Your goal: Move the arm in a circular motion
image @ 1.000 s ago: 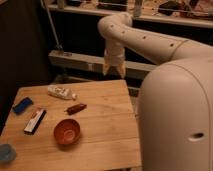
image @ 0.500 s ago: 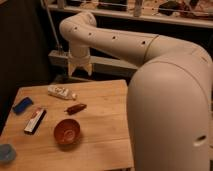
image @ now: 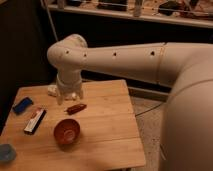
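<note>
The arm [image: 125,57] runs off the right edge of the frame, and its bulky lower segment fills the lower right corner, hiding whatever lies behind it. Its gripper [image: 67,95] hangs left of centre over the back of the wooden table [image: 110,135] and covers part of a white bottle. A blue-grey round thing [image: 6,152] at lower left is cut by the left edge. The table's front runs out at the bottom edge. The marking on the black-and-white bar [image: 35,120] is too small to read. Items on the shelf [image: 150,17] along the top are cut by the upper edge and too dim to name
</note>
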{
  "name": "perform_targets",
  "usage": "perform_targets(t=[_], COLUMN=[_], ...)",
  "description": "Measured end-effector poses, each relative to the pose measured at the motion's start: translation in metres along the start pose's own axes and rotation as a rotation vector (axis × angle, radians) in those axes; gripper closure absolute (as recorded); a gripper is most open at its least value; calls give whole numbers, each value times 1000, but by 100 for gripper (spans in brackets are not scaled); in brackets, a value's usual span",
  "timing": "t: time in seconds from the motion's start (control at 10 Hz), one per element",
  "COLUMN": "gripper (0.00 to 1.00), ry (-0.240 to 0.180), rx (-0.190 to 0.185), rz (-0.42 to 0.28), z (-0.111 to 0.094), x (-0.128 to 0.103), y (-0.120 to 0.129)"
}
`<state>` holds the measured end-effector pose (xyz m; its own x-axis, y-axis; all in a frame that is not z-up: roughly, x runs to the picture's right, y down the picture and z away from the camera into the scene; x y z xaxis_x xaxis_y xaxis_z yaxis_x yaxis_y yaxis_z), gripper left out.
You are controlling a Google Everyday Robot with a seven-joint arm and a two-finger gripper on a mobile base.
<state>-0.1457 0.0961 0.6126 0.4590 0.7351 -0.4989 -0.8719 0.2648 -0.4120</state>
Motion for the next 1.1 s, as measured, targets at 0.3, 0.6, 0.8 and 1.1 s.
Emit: perform_targets(t=[0.3, 0.6, 0.8, 1.1], gripper=[35, 35, 35, 35], ry=[66, 112, 109, 41], rx=[47, 62, 71, 90], rz=[4, 164, 343, 647], z=[23, 37, 38, 26], x=[82, 134, 151, 153], y=[-11, -54, -115, -235])
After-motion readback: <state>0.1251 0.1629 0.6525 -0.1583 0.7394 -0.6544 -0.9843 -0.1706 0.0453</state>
